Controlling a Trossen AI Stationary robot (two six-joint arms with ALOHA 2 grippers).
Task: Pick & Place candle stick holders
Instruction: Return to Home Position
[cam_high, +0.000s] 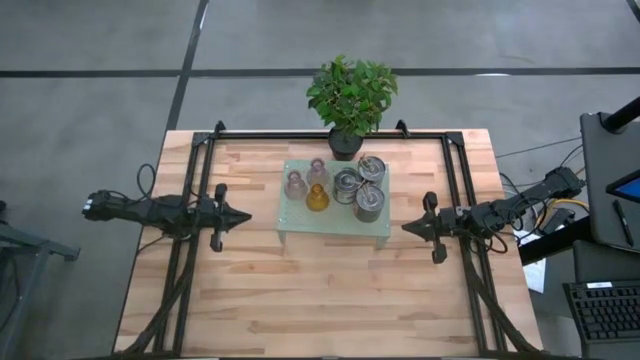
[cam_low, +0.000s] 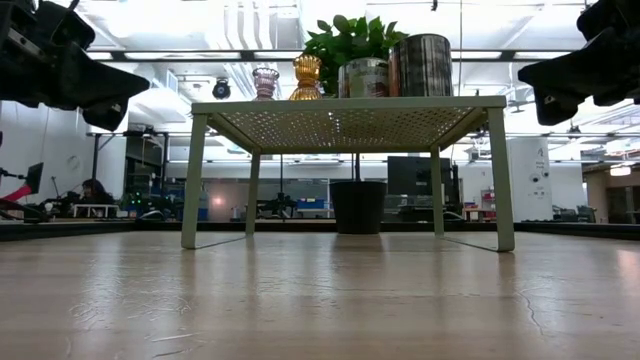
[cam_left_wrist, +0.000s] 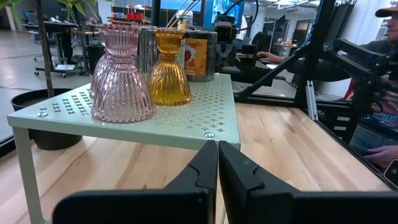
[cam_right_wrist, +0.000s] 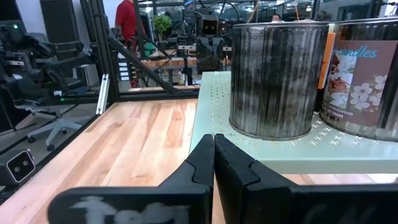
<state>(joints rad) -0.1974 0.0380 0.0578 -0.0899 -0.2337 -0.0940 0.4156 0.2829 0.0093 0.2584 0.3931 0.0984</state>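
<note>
Six candle stick holders stand on a pale green perforated stand (cam_high: 335, 228) in the table's middle: two pale pink glass ones (cam_high: 296, 184) (cam_high: 318, 170), an amber one (cam_high: 317, 198), and three silvery metal ones (cam_high: 368, 203) (cam_high: 346, 184) (cam_high: 372, 167). My left gripper (cam_high: 243, 215) is shut and empty, left of the stand. My right gripper (cam_high: 408, 228) is shut and empty, right of it. In the left wrist view a pink holder (cam_left_wrist: 122, 78) and the amber one (cam_left_wrist: 169, 68) show; in the right wrist view a metal holder (cam_right_wrist: 277, 78).
A potted green plant (cam_high: 350, 100) stands at the table's far edge behind the stand. Black frame rails (cam_high: 200, 180) (cam_high: 455, 180) run along both sides of the table. Bare wood lies in front of the stand. A person (cam_left_wrist: 379, 68) sits beyond the table.
</note>
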